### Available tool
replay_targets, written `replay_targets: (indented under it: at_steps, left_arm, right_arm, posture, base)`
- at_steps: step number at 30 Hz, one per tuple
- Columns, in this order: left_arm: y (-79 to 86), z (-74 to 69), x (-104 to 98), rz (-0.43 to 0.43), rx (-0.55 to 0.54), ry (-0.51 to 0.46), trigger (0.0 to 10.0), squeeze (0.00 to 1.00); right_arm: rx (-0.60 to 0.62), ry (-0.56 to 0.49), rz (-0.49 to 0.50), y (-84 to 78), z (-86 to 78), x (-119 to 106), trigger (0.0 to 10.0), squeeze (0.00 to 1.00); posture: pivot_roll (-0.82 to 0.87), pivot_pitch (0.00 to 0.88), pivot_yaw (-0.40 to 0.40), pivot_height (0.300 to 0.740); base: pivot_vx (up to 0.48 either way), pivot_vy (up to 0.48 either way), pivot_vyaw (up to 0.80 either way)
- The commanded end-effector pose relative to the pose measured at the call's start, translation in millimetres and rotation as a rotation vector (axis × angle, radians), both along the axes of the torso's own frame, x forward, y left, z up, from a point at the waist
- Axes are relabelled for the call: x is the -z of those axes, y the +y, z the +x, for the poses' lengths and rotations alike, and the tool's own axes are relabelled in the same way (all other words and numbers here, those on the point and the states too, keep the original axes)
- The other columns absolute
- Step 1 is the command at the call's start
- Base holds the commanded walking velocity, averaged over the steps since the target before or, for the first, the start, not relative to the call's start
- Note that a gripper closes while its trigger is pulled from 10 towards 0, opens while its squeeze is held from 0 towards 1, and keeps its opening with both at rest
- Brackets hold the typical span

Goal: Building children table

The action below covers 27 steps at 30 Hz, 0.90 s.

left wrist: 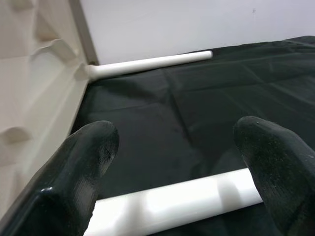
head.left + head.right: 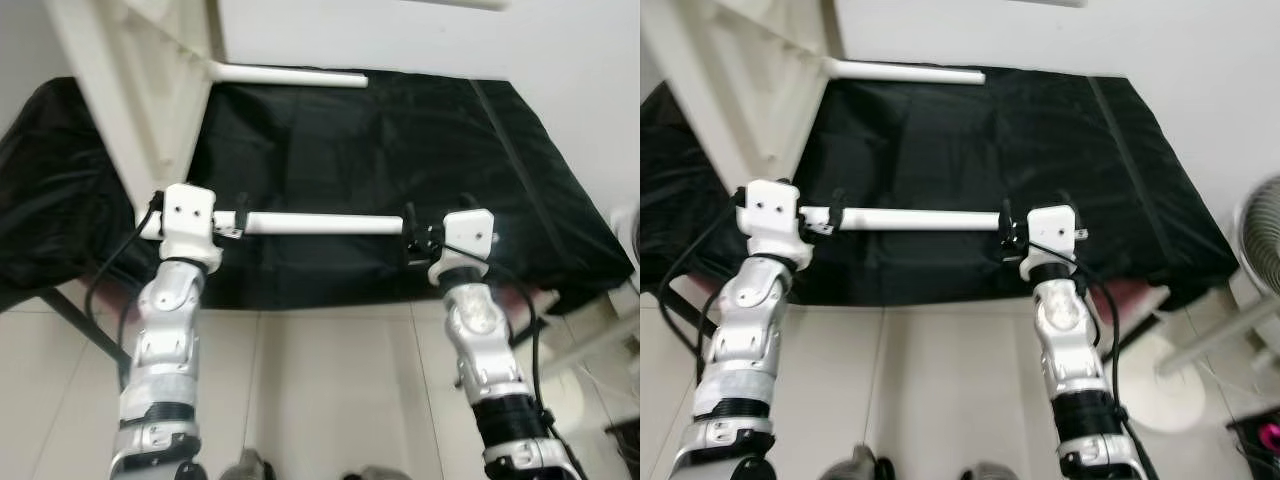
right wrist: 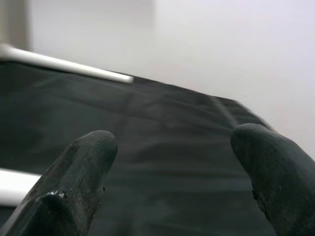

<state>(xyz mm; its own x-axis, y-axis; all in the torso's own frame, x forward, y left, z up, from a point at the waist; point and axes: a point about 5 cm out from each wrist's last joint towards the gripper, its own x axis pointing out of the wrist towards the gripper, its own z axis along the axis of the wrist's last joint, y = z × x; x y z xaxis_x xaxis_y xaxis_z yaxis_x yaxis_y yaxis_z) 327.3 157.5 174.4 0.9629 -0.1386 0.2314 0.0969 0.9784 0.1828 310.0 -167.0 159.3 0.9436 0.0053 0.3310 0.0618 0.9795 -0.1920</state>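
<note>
The left gripper point(image 1: 172, 162) has its 2 black fingers point(image 1: 81, 172) spread wide apart. It holds nothing. A white table leg point(image 2: 320, 224) lies on the black cloth point(image 2: 430, 140), just under and between those fingers. The right gripper point(image 3: 172, 162) is wide open too, and it also holds nothing. It sits at the other end of the same leg.

The leg lies flat and runs sideways, from the left gripper across to the right gripper. So each gripper is at 1 end, and both are very near it. The left gripper looks best placed, because the leg sits right in its open gap. From the right wrist view, just the tip of the leg peeks in beside 1 finger, so that gripper may need to slide along a bit before it can close.

The white tabletop point(image 2: 130, 90) stands tipped up on its edge at the left side of the cloth. A second leg point(image 2: 290, 75) already sticks out from it, far back near the wall.

Count: 2 white legs, 1 tabletop, 1 black cloth, 2 grippers. I think the near leg's left end is already joined to the tabletop.
</note>
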Motion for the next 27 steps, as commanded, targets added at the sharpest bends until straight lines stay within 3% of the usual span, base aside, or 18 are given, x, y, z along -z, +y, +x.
replay_targets:
  at_steps: [1,27]
  left_arm:
    - [14.8,-2.0,4.1,-0.025,-0.124,0.005,10.0,0.00]
    - [17.0,-3.8,7.7,-0.053,-0.119,0.025,10.0,0.00]
  right_arm:
    - [-0.018,0.004,0.004,5.2,-0.5,1.2,10.0,0.00]
    - [-0.020,0.012,0.000,4.1,-0.3,1.7,10.0,0.00]
  posture:
    - [0.00,0.078,0.002,0.740]
    - [-0.01,0.109,-0.003,0.740]
  base:
    - [0.000,0.000,0.00]
    - [0.000,0.000,0.00]
